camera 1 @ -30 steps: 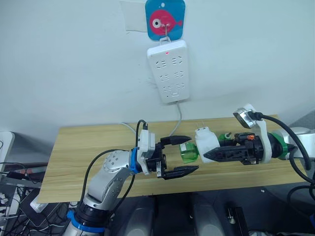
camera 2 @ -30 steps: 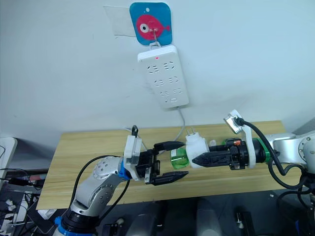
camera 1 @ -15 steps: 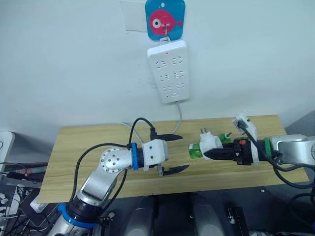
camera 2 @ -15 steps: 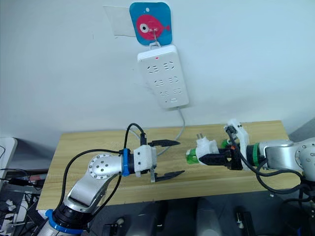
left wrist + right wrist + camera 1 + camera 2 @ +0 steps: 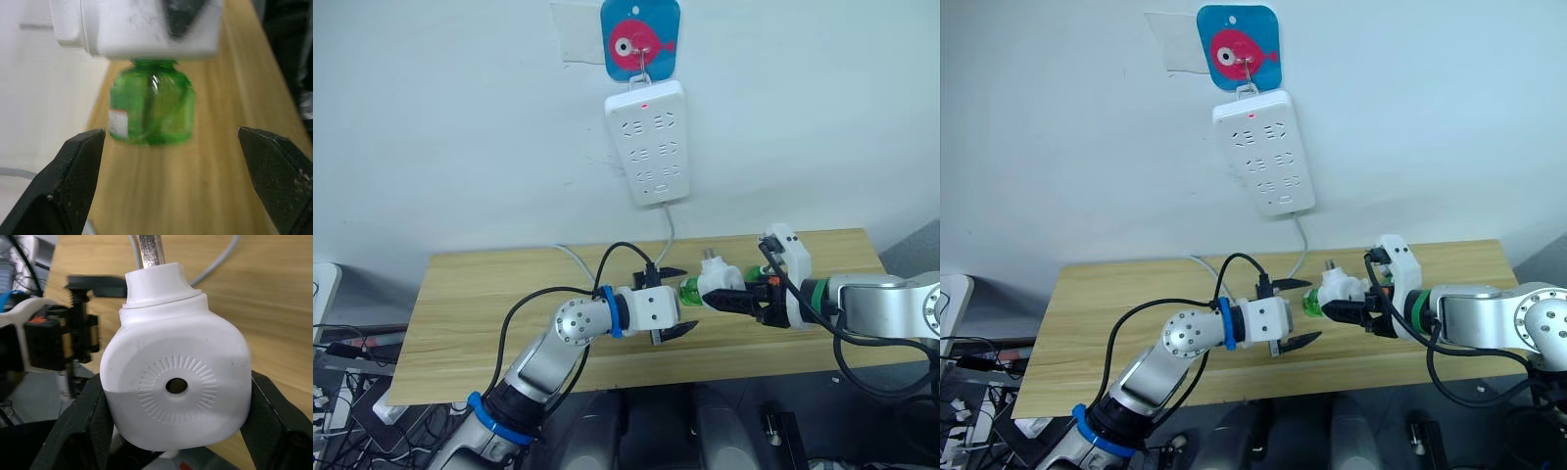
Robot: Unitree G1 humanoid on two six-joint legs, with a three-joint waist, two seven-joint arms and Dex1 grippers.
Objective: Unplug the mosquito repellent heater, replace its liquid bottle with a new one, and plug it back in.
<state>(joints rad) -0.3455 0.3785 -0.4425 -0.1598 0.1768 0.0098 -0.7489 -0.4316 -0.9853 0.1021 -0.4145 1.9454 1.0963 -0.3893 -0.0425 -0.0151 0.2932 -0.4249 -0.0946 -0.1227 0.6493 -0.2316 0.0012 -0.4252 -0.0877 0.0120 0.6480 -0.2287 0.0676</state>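
Heater: the mosquito repellent heater [image 5: 717, 287] is unplugged and held in the air well above the bench [image 5: 460, 294], near its middle, plug pins pointing up toward 12 o'clock.
Right hand: the right hand [image 5: 736, 303] is closed on the heater's white body, one finger on each side, keeping it steady so the bottle end faces the other arm.
Bottle: the green liquid bottle [image 5: 150, 101] is still seated in the heater, sticking out at the heater's 9 o'clock side in the head views.
Left hand: the left hand [image 5: 677, 302] is wide open and holds nothing; its fingers [image 5: 68, 181] straddle the bottle without touching it, apparently lined up to grip and twist it out.
Power strip: the power strip [image 5: 647, 142] hangs on the wall at 12 o'clock from the heater, well apart, red lamp lit, sockets free for plugging back in.
Stage: judged as bottle removal, not yet begun.
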